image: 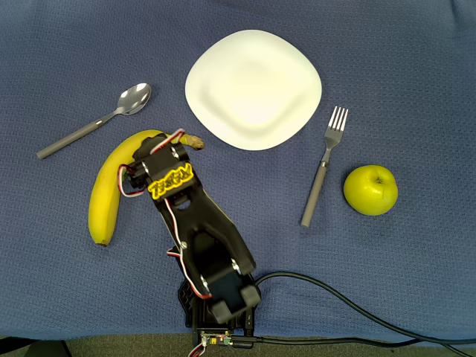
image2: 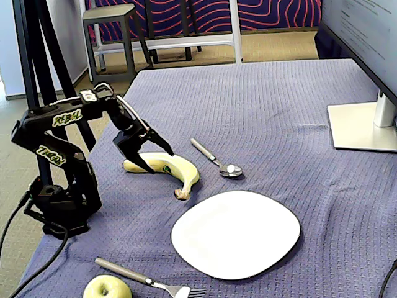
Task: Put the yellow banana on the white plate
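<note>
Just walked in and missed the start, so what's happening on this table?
A black robot arm has its tool open and down over the yellow banana, one finger on each side, apparently about to grasp it. The banana lies on the blue cloth, its stem tip close to the white plate, which has nothing on it. A spoon, a fork and a green apple lie around the plate, untouched.
</note>
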Robot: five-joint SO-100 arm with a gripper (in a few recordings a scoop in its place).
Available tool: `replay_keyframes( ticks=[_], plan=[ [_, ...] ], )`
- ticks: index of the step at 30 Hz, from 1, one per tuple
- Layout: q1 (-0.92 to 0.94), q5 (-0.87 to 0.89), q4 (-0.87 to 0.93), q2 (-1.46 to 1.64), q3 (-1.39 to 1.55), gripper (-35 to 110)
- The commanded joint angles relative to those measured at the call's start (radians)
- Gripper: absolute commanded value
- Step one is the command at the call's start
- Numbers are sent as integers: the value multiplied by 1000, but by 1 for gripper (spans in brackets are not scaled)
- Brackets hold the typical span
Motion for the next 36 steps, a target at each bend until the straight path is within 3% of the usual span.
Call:
replay_keyframes(
  ticks=[1,13,22,36],
  plan=[
    [-44,-89,-14,-95,-114,33],
    [-126,-348,-51,-351,-267,39],
    [-227,-221,-89,-491,-333,37],
    [-236,-215,-169,-664,-368,33]
  ],
)
